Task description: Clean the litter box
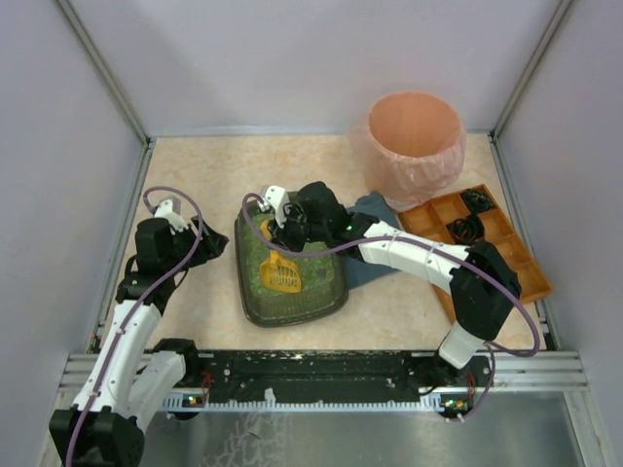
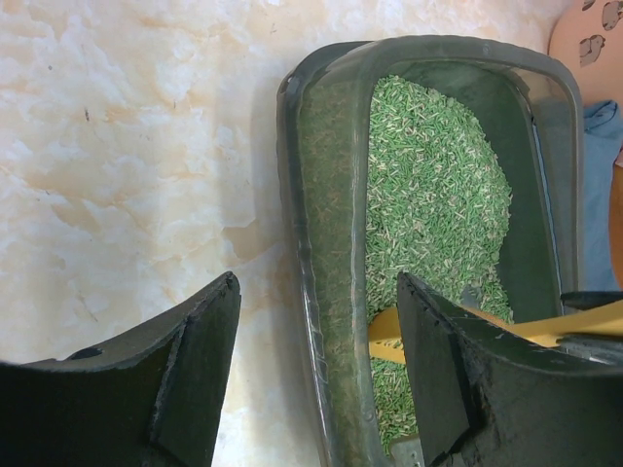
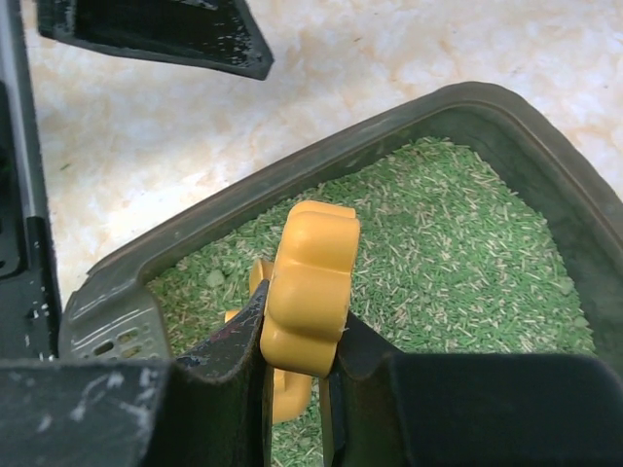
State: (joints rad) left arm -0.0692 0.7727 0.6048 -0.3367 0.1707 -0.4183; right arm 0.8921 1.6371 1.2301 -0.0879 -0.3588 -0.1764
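The tabletop [image 1: 195, 165] has a beige surface with a marble pattern of pale veins and light brown patches. Plain lilac-grey panels close it in: a back wall [image 1: 311, 58], a left wall [image 1: 49, 146] and a right wall [image 1: 589, 107]. Thin metal posts [image 1: 105, 73] stand in the back corners. An aluminium rail [image 1: 560, 370] runs along the near edge. The light is soft and even.
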